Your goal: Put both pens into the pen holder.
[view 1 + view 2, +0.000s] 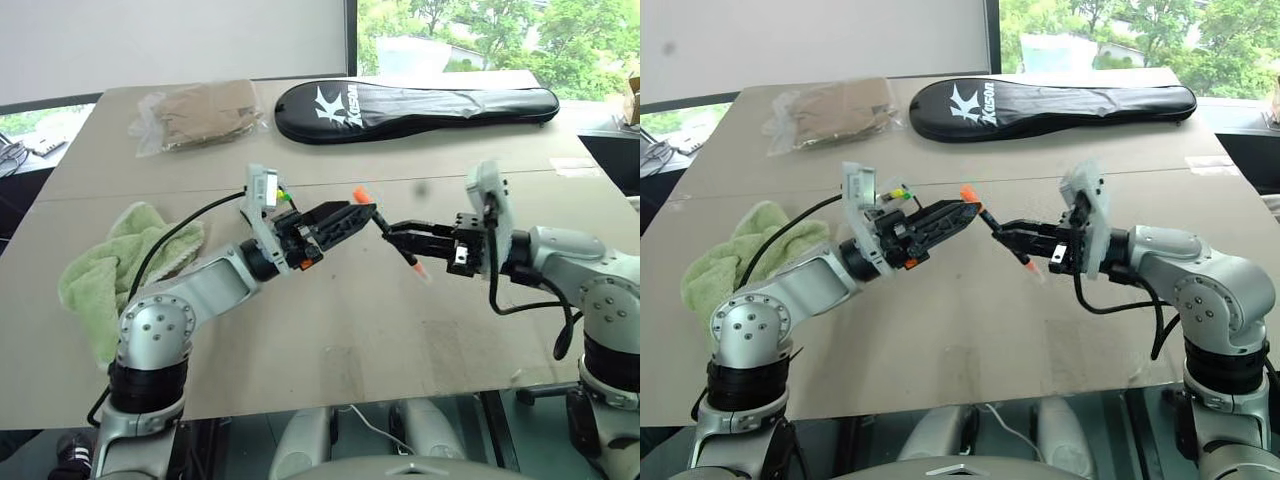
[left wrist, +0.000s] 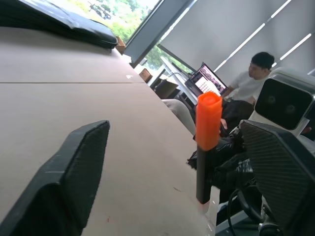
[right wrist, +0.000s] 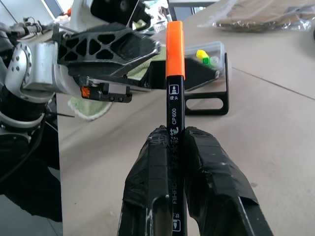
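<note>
My right gripper [image 3: 174,135] is shut on the black barrel of the orange-capped pen [image 3: 175,98] and holds it in the air above the middle of the table. The orange cap [image 1: 361,195] points up and toward my left gripper [image 1: 365,212]. That gripper is open, and the cap [image 2: 208,118] stands between its two fingers without touching either. The pen holder [image 3: 212,73], a clear box in a black loop frame, stands on the table behind my left wrist. A yellow tip [image 3: 201,53] and a green tip show inside it. I cannot tell whether the yellow tip is the second pen.
A green towel [image 1: 120,260] lies at the table's left edge. At the back are a clear bag with brown contents [image 1: 200,112] and a long black racket case [image 1: 415,105]. A person [image 2: 251,78] sits at a laptop beyond the table.
</note>
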`<state>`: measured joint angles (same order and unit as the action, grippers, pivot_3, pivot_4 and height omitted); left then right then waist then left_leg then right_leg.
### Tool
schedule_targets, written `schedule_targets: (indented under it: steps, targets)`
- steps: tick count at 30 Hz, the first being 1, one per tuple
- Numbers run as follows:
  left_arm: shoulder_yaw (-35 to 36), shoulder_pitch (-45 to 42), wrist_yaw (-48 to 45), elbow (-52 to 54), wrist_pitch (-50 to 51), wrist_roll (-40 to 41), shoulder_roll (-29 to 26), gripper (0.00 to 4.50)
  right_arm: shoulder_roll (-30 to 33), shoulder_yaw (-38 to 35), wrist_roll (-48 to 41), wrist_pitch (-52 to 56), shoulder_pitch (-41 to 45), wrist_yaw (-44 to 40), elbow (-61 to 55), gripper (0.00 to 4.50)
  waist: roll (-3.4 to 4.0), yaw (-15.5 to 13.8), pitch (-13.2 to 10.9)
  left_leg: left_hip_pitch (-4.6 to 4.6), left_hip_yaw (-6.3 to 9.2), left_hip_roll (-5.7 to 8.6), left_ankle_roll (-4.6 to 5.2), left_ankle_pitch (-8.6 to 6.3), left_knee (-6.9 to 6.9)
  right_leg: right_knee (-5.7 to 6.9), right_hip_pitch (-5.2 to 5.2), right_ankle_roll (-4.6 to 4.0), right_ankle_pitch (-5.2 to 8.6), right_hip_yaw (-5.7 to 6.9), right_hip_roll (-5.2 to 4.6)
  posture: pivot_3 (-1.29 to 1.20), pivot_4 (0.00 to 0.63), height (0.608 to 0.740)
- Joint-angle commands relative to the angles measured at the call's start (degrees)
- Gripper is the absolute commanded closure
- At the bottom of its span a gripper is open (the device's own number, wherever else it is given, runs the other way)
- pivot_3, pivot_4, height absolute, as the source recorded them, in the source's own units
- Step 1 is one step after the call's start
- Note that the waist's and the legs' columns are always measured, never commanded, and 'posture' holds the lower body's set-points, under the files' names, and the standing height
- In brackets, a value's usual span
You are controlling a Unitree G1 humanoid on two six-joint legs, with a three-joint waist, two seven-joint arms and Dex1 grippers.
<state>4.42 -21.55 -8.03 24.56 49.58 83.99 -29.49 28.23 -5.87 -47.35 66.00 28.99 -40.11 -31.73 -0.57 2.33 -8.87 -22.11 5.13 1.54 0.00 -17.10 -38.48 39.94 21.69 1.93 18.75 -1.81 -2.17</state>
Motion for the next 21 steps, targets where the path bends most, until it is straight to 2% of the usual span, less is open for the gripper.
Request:
schedule_targets:
  steps: [1,3,4,5,8,9,10,11,13,17,19,21]
  targets:
    - [-0.04,-0.64,-1.75,1.04,0.91,1.3,0.05,1.71,0.84,1.76,-0.02,-1.66,-0.56,1.57,-2.29,4.5,0.0,0.08,0.0,0.0,0.0,0.0,0.0,0.0,0.01,0.0,0.0,0.0,0.0,-0.01,0.0,0.0,0.15,0.74]
    - [0.08,-0.72,-1.9,1.06,1.06,1.67,0.16,2.67,0.7,2.31,-0.17,-2.73,-0.89,1.86,-2.36,4.5,0.0,0.06,0.0,0.0,0.0,-0.01,0.0,0.0,0.01,-0.01,0.0,0.0,0.0,-0.01,0.0,0.0,0.15,0.74]
    - [0.27,-0.58,-1.82,1.2,1.03,1.83,0.16,2.75,0.37,2.49,-0.34,-3.3,-1.01,1.96,-2.44,4.5,0.0,0.05,0.0,0.0,0.0,-0.01,0.0,0.0,0.01,-0.01,0.0,0.0,0.0,-0.01,0.0,0.0,0.15,0.74]
    - [0.47,-0.43,-1.84,1.42,0.94,1.77,0.16,3.36,0.13,2.67,-0.75,-3.59,-1.1,1.97,-2.4,4.5,0.0,0.02,0.0,0.0,0.0,-0.01,0.0,0.0,0.0,-0.01,0.0,0.0,0.0,-0.01,0.0,0.0,0.15,0.74]
    - [0.85,-0.43,-1.97,2.07,0.54,0.74,0.01,4.12,0.58,3.55,-0.91,-5.02,-1.23,0.98,-1.73,4.5,0.0,0.01,0.0,0.0,0.0,-0.01,0.0,0.0,-0.01,-0.01,0.0,0.0,0.0,-0.01,0.0,0.0,0.15,0.74]
    - [1.12,-0.43,-2.28,2.51,0.36,0.14,-0.38,4.49,0.49,3.43,-0.7,-6.47,-1.38,0.37,-1.35,4.04,0.0,0.01,0.0,0.0,0.01,-0.01,0.0,0.0,-0.01,-0.01,0.0,0.0,0.0,0.0,0.0,0.0,0.15,0.74]
    - [1.63,-0.53,-2.55,3.09,-0.18,-0.74,-0.73,4.5,0.6,3.14,-0.6,-7.6,-1.35,-0.03,-1.01,3.51,0.0,0.0,0.0,0.0,0.0,-0.01,0.0,0.0,-0.01,-0.01,0.0,0.0,0.0,-0.01,-0.01,0.0,0.15,0.74]
    - [2.34,-0.87,-2.73,3.73,-1.13,-1.94,-0.97,4.5,0.82,2.82,-0.28,-8.68,-1.21,-0.18,-0.74,3.26,0.0,0.02,0.0,0.0,0.01,-0.01,0.0,0.0,-0.01,-0.02,0.0,0.0,0.0,0.0,0.0,0.0,0.15,0.74]
    - [4.33,-3.13,-4.9,6.71,-4.1,-7.97,-3.87,4.5,4.04,2.2,1.79,-11.19,-0.81,-1.69,-0.77,2.3,-0.01,-0.02,-0.02,-0.02,0.0,-0.01,0.0,0.0,-0.01,-0.02,0.01,0.0,0.0,0.0,0.0,0.0,0.15,0.74]
    - [9.45,-7.88,-6.32,9.51,-6.84,-12.29,-9.58,4.5,12.3,1.27,5.79,-15.9,-2.59,-5.4,-1.98,0.5,-0.01,-0.2,-0.03,-0.04,0.01,0.0,0.0,0.0,0.0,-0.06,0.0,0.0,0.0,0.03,0.0,0.0,0.15,0.74]
    - [10.88,-9.27,-8.25,11.33,-8.18,-16.73,-13.5,4.5,16.02,0.95,6.95,-18.03,-4.47,-7.65,-2.66,0.5,-0.02,-0.28,-0.04,-0.07,0.02,-0.01,0.0,0.0,0.0,-0.09,0.0,0.0,0.0,0.05,0.0,0.0,0.15,0.74]
    - [9.57,-8.97,-11.59,13.79,-12.26,-26.56,-17.82,4.5,17.05,0.43,6.9,-19.89,-5.5,-8.35,-2.38,0.5,-0.03,-0.25,-0.04,-0.06,-0.01,-0.01,0.01,0.0,0.06,-0.13,-0.01,0.01,0.0,0.03,-0.01,0.0,0.15,0.74]
